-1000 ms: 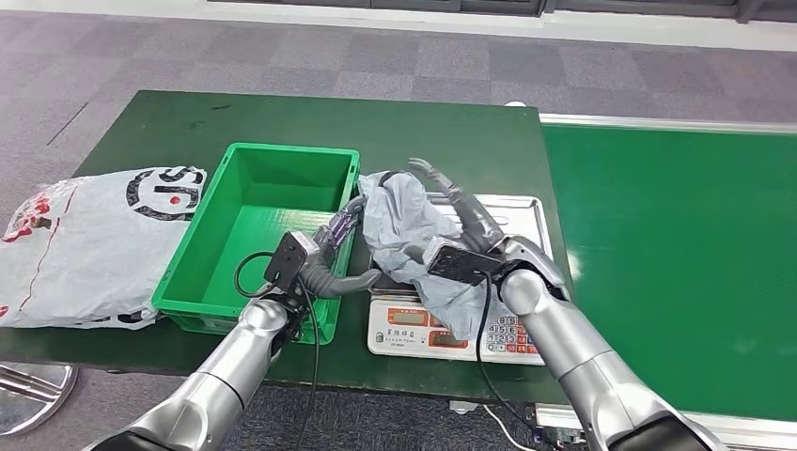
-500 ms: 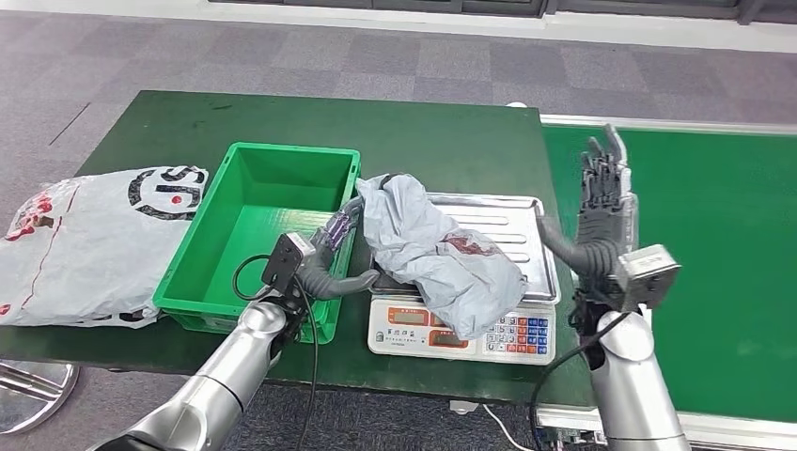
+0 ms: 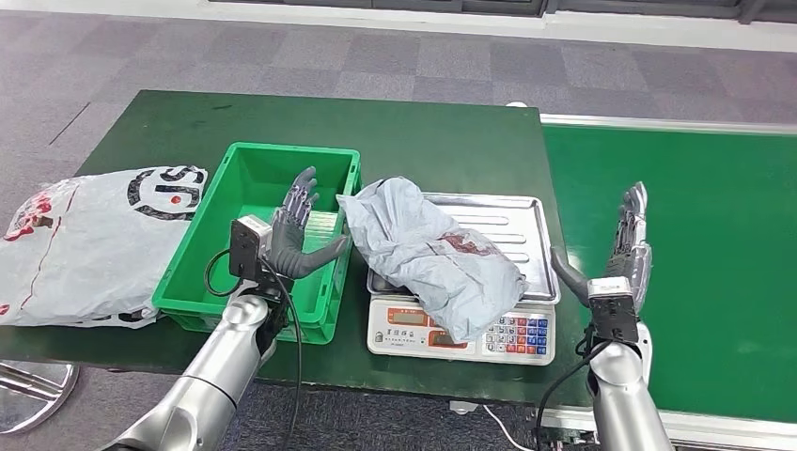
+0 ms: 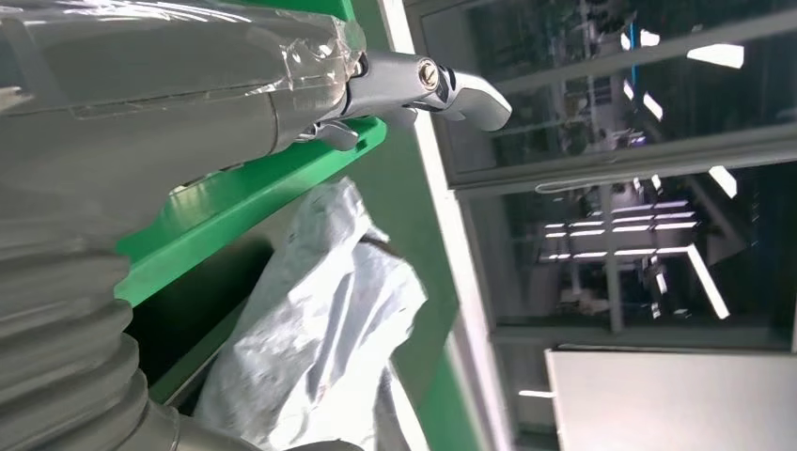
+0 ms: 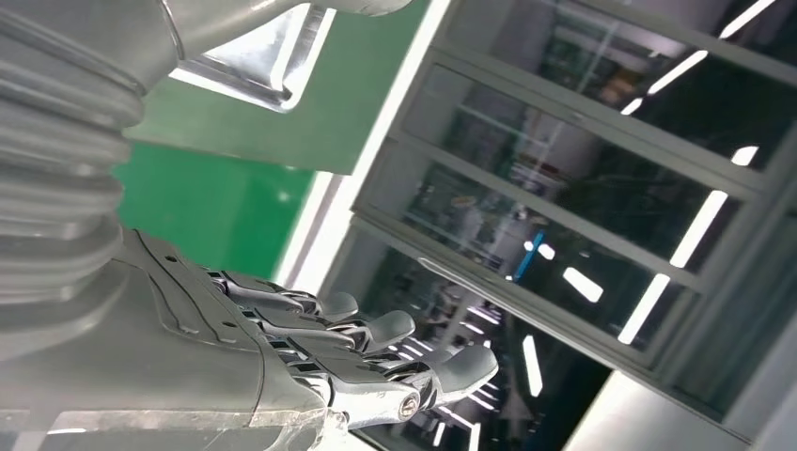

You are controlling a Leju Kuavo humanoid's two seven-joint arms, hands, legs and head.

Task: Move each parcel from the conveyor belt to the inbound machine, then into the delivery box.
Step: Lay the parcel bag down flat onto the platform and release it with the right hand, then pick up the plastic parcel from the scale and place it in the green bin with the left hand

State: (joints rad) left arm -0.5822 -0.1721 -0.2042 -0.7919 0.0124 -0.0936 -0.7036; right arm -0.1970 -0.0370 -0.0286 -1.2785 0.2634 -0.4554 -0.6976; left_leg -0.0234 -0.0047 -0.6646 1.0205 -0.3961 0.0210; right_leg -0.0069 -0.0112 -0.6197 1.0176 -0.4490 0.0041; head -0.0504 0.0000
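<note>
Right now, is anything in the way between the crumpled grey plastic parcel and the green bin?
Nothing visible blocks it. The crumpled grey plastic parcel lies on the silver scale tray, right beside the green plastic bin; the open left hand hovers over the bin, close to its right wall.

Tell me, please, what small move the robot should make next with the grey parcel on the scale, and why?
Probably bring the left hand across to grasp the grey parcel. It lies on the scale with neither hand touching it, the left hand is open beside it over the green box, and the right hand is raised off to the side.
</note>
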